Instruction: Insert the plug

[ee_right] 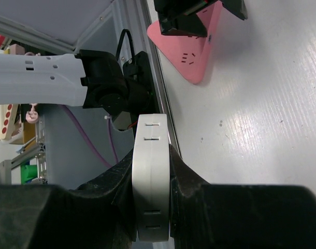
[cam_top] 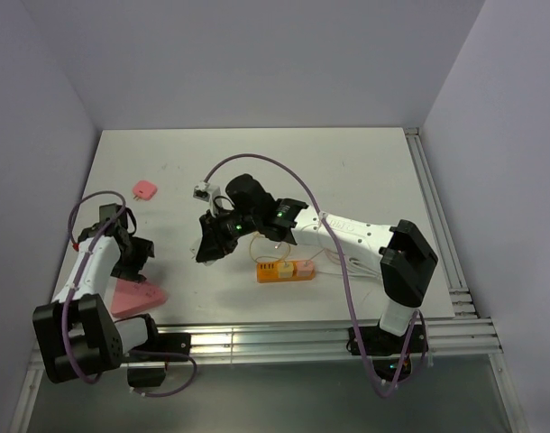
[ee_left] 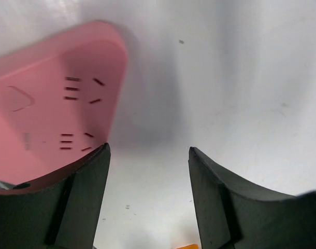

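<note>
Nearest me, the left gripper [ee_left: 147, 155] hangs spread wide and empty over the corner of the pink triangular socket block [ee_left: 54, 98]. Further in, mid-table, the right gripper [ee_right: 153, 158] is clamped on a flat white slotted plug [ee_right: 151, 132], well apart from that block. Nothing looks mated yet, I'd say. Carrying it across, lining it up and pushing it home all remain.

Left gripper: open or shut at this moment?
Open. In the left wrist view the left gripper's fingers stand wide apart with bare table between them, beside the pink socket block, gripping nothing.
</note>
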Controlling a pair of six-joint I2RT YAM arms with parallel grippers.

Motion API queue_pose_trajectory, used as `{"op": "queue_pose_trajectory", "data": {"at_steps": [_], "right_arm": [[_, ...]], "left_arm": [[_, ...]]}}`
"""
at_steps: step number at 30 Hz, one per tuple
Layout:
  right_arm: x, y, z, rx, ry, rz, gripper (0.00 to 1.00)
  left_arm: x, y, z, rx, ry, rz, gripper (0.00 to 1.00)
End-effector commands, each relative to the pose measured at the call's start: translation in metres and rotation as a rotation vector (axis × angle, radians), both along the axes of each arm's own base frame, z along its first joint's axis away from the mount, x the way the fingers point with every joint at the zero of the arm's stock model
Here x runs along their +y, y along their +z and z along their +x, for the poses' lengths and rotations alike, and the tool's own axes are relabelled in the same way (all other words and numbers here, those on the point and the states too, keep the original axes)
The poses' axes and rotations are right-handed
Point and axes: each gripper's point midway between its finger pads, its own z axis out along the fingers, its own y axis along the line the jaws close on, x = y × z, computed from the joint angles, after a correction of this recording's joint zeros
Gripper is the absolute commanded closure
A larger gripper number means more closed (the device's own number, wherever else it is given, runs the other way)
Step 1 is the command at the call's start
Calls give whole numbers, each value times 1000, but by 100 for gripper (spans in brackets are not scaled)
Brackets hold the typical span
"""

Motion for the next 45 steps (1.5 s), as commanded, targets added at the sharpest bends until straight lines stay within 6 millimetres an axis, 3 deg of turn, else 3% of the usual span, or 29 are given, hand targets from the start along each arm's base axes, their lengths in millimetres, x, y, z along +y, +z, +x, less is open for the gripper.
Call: {"op": "queue_pose_trajectory", "data": {"at_steps": [1,3,4,5,6,8,11,15,19,25,32,36,45], "right_arm": [[9,26,3,-39,-3,60,100],[8,25,3,-40,-7,57,100],[6,24,2,-44,-7,56,100],[5,23,1,-44,-10,50,100],[3,23,2,-47,-12,48,100],[1,24,0,-50,-9,50,100],[-3,26,-2,-58,-8,59,100],[-8,24,-6,-62,0,60,100],[-15,22,-9,-77,6,52,100],[-17,22,-13,-73,14,64,100],[-15,22,-11,-78,17,62,100],[-11,22,-12,-64,26,64,100],[9,20,-7,7,26,66,100]], "left_arm": [[-7,15,26,-114,-83,4,33],[6,35,30,-147,-70,87,32],[13,41,18,-105,-50,128,30],[37,58,15,-99,13,252,27],[47,68,10,-95,50,305,20],[64,83,-3,-45,97,393,16],[79,79,-12,33,113,410,19],[111,56,-31,109,215,424,24],[120,34,-41,132,346,375,30],[104,5,-45,135,416,276,30],[66,-33,-56,170,373,141,33],[48,-36,-43,152,307,97,37],[7,-20,2,54,98,69,38]]}}
